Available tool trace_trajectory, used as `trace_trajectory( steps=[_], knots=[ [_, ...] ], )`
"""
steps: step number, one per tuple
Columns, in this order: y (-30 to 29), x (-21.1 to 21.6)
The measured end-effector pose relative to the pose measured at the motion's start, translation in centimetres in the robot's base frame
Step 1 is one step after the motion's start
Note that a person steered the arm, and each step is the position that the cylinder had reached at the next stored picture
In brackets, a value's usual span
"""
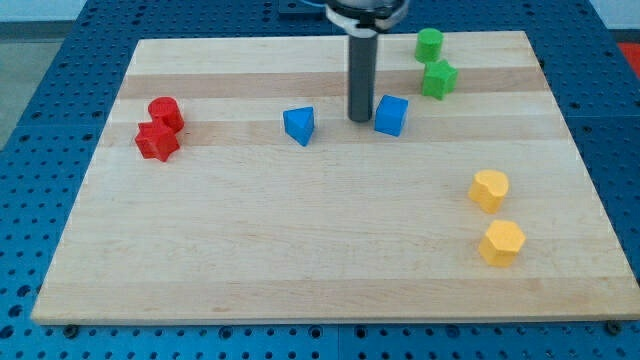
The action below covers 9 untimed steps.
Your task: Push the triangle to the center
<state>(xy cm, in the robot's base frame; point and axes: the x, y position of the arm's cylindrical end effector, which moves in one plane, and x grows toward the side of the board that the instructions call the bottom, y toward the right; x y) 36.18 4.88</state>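
The blue triangle block (299, 125) lies on the wooden board (300, 250), left of the board's middle and towards the view's top. My tip (360, 119) rests on the board between the blue triangle and a blue cube (391, 115). The tip stands close beside the cube's left face and about a block's width to the right of the triangle, touching neither as far as I can see.
A red cylinder (165, 112) and a red star block (157, 141) sit together at the view's left. A green cylinder (429, 44) and a green star block (438, 79) sit at the top right. Two yellow blocks (489, 189) (501, 242) lie at the right.
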Motion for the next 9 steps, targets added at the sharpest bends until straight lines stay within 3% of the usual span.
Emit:
trace_trajectory(
  steps=[2,3,4,5,7,9],
  knots=[
    [5.7,1.5],
    [2.4,1.2],
    [-4.8,-4.5],
    [-8.4,-6.5],
    [-8.5,-6.4],
    [-14.6,-6.2]
  ],
)
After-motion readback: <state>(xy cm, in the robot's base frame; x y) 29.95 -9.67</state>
